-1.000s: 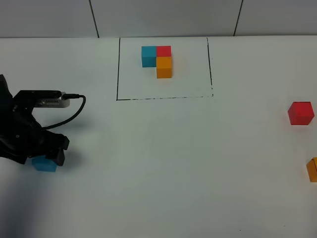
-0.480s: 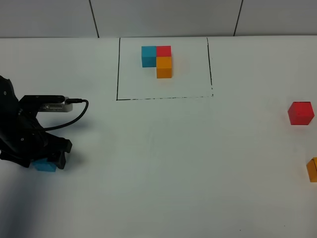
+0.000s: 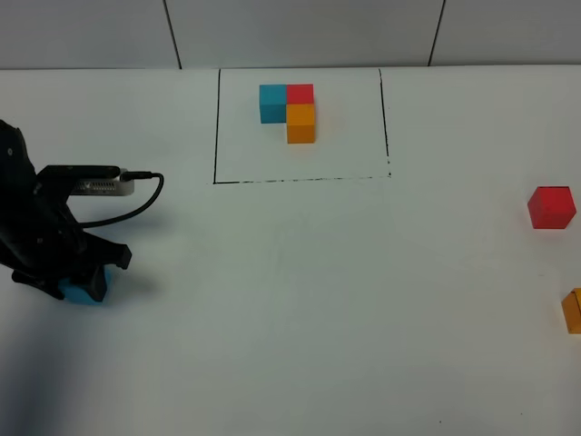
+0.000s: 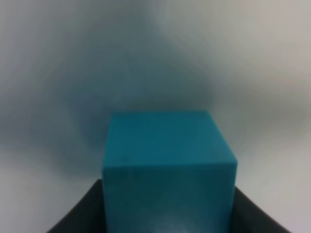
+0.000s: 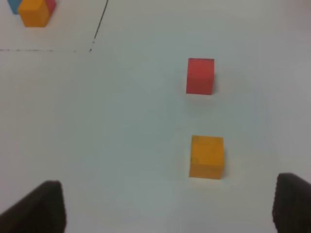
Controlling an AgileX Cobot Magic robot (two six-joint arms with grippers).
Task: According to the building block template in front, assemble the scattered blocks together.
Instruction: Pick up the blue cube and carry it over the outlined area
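Note:
The building block template (image 3: 289,111) lies at the far middle inside a thin black outline: blue and red cubes in a row, orange below the red. Part of it shows in the right wrist view (image 5: 32,10). My left gripper (image 3: 86,280) is at the left, shut on the teal-blue cube (image 3: 83,292), which fills the left wrist view (image 4: 167,170) between the dark fingers. The red cube (image 3: 551,207) and the orange cube (image 3: 573,311) sit at the far right. My right gripper (image 5: 170,196) is open, above and short of the orange cube (image 5: 207,156) and the red cube (image 5: 200,75).
The black outline (image 3: 215,127) marks off the template area on the white table. A cable (image 3: 136,204) loops from the left arm's wrist. The orange cube is cut by the right edge of the exterior view.
The left gripper has closed on the teal-blue cube. The red and orange cubes have not moved.

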